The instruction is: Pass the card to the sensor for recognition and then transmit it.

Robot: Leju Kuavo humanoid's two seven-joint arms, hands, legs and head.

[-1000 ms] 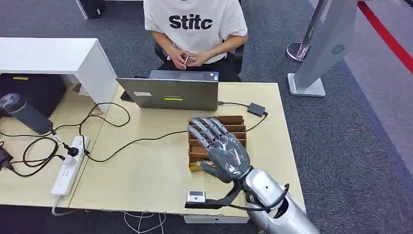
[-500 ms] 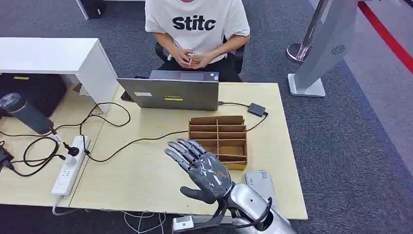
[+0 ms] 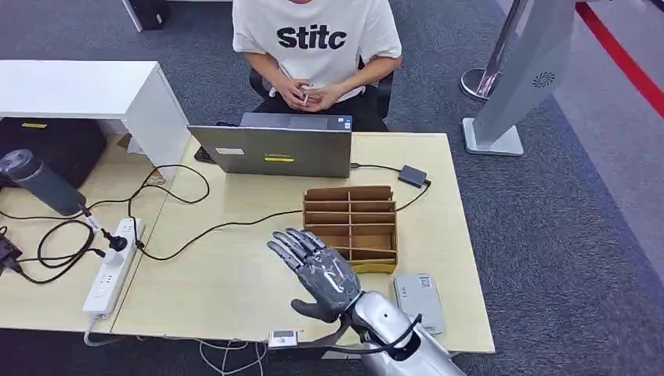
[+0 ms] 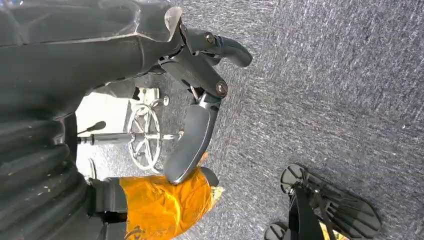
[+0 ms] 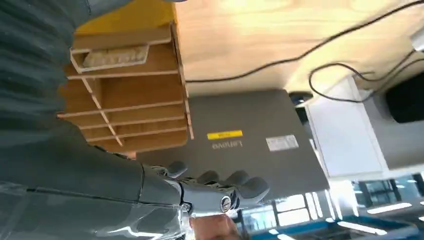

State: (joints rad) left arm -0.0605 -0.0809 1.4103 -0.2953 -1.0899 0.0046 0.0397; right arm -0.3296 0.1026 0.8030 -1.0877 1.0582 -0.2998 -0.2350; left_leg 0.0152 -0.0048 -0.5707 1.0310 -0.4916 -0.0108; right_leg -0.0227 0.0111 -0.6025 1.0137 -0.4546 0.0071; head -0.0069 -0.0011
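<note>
Desk [image 3: 235, 290], right hand [image 3: 325, 276] drawn back, empty

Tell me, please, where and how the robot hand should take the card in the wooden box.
Probably pinch the card by its upper long edge, across its flat faces, coming straight down from above: it sits in an end slot of the wooden box, whose walls close off every side.

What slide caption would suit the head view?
Right hand hovers open above the desk, beside the wooden card box and grey sensor.
</note>
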